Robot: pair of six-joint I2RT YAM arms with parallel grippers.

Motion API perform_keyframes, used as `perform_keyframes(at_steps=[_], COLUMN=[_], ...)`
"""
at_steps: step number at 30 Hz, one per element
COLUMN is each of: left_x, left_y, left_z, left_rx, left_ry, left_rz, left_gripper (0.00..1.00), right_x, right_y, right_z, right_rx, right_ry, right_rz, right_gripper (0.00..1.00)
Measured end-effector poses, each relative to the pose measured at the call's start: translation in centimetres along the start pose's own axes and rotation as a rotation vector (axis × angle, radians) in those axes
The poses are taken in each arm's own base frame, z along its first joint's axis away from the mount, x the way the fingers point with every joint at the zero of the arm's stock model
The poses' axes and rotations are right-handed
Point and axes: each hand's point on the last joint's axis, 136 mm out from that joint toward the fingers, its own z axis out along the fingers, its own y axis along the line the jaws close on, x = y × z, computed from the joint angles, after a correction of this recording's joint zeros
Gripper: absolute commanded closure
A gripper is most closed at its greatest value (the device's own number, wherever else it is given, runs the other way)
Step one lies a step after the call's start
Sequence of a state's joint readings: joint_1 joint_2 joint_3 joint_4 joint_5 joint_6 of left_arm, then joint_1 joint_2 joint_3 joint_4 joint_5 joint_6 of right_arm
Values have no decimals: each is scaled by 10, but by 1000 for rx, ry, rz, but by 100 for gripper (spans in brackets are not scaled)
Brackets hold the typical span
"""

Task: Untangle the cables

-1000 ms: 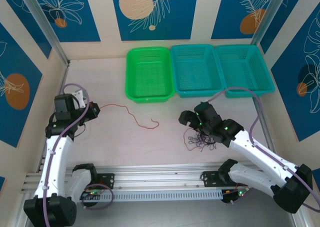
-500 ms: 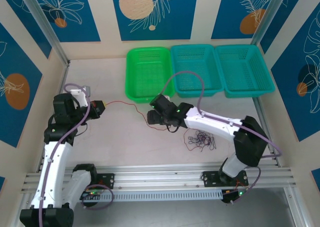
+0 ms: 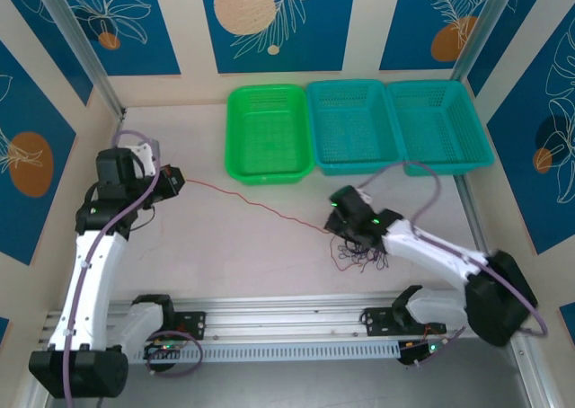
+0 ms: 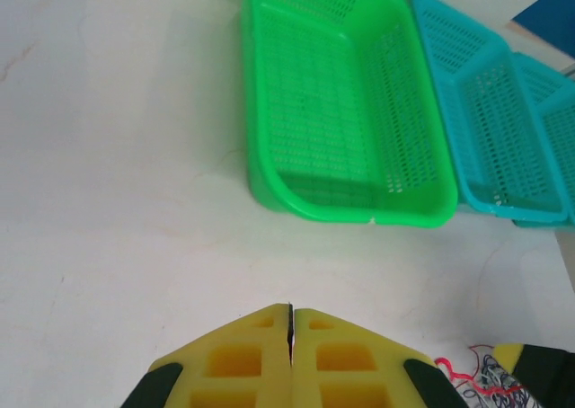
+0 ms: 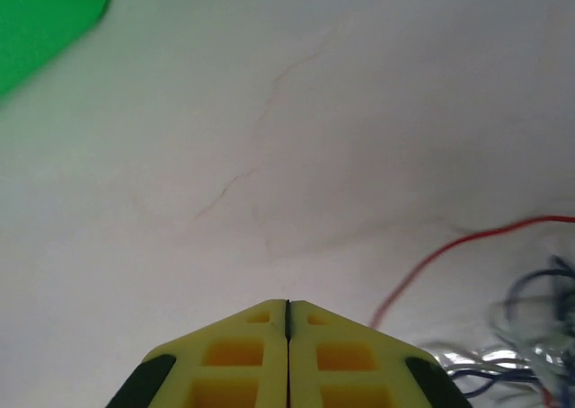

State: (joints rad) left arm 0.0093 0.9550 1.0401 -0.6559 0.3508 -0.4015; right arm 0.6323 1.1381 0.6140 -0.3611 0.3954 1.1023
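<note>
Thin red wiry cable [image 3: 256, 207] stretches taut between left gripper [image 3: 180, 180] and right gripper [image 3: 337, 231], both clamping it, with the dark wiry tangle [image 3: 361, 257] nearest the right.

No words, labels, brand marks or numbers can be read anywhere in these views.

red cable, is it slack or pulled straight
Pulled straight: the red cable runs in a nearly straight line from the left gripper to the right gripper.
</note>
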Motion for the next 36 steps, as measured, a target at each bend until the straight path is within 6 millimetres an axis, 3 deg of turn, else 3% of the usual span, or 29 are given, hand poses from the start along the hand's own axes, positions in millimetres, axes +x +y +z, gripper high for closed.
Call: perform_keyframes(at_steps=[4, 7, 11, 14, 17, 21, 24, 29, 36], left_x=[8, -8, -26, -45, -69, -104, -133, -182, -244], left_y=[-2, -16, -54, -85, -103, -115, -130, -157, -172], left_z=[13, 21, 39, 54, 69, 86, 96, 101, 109], left_rx=[18, 94, 204, 272, 306, 314, 335, 370, 287], left_ry=[64, 25, -17, -35, -66, -104, -128, -170, -253], left_rz=[-50, -66, 10, 64, 90, 101, 113, 146, 246], left_gripper=[100, 100, 100, 100, 100, 100, 100, 100, 100], right_x=[-6, -7, -4, -7, -17, -29, -28, -19, -16], right_y=[-11, 0, 26, 61, 96, 115, 111, 97, 86], right_z=[-19, -31, -47, -74, -108, -137, -143, -136, -135], right_rx=[-149, -211, -286, -395, -509, -572, -564, -503, -465], right_ry=[-30, -28, 11, 23, 8, -29, -21, 19, 37], right_rz=[151, 135, 42, -48, -112, -154, -164, -165, -155], right_gripper=[100, 98, 45, 25, 22, 19, 19, 19, 19])
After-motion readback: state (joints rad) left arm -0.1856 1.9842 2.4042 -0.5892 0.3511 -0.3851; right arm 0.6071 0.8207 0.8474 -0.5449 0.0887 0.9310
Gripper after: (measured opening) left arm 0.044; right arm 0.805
